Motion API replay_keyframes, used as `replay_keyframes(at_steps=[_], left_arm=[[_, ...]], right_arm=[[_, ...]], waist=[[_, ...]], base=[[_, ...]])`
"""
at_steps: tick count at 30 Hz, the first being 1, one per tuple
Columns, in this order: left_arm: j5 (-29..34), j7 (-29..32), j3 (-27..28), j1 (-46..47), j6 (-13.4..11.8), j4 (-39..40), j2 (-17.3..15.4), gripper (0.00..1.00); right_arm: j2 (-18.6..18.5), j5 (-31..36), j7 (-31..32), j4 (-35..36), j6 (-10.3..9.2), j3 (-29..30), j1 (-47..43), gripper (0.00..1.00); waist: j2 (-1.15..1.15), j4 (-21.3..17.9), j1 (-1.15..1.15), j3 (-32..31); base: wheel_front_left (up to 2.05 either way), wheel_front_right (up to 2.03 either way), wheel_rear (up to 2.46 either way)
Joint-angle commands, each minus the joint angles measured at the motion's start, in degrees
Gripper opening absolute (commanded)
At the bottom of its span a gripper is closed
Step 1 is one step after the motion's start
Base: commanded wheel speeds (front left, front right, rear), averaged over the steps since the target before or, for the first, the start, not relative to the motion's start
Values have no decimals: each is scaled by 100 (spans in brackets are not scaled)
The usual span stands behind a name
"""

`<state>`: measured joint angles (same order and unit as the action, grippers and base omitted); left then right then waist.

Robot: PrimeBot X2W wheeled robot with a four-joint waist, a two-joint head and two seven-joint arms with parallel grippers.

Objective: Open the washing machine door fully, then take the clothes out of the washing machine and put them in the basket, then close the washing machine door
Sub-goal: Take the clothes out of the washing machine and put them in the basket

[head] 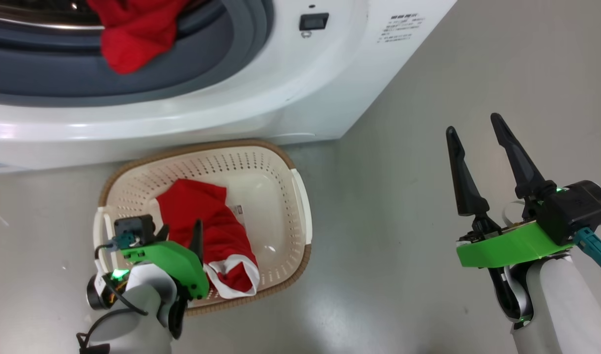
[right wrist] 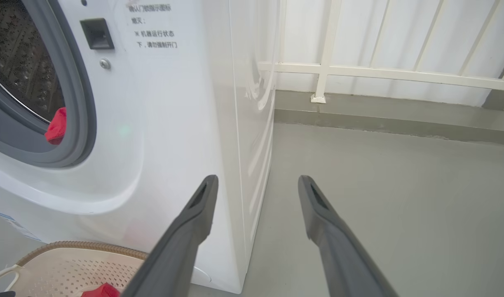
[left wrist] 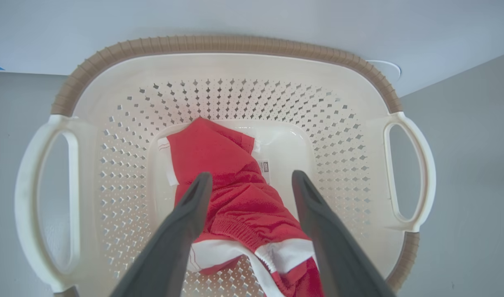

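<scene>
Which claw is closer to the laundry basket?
Left. The left gripper hangs open over the basket, above the red garment in it; the right gripper is off to its side, over the floor.

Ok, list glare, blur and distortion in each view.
Head view: glare streaks the washing machine front, and the floor has a sheen. Left wrist view: the wide lens bows the basket rim; the left tool blurs near the lens. Right wrist view: pale reflections curve on the machine's side; the right tool looks soft.
</scene>
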<state>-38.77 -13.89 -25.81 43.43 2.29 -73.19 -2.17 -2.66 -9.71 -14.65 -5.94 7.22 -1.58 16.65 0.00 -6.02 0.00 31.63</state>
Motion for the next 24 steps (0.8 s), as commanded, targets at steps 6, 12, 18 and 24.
replay_keyframes(at_steps=[6,12,18,24], left_arm=[[87,-108,416,-413,-44,731,-245,100],[334,-109,870,-902,40,1789,-290,100],[997,-110,1393,-1525,-90,2955,-237,100],[1486,-110,1576,-1886,-184,3620,-187,100]], right_arm=[[-21,-34,-35,33,26,-25,-159,100],[-21,-35,-35,-51,26,29,-247,100],[-21,15,-35,-110,26,74,-347,100],[-21,50,-35,-158,26,130,-455,100]], waist=[[0,187,0,-449],[0,275,0,-775],[0,329,0,-1173],[0,358,0,-1480]], base=[[0,0,0],[0,0,0],[0,0,0],[0,0,0]])
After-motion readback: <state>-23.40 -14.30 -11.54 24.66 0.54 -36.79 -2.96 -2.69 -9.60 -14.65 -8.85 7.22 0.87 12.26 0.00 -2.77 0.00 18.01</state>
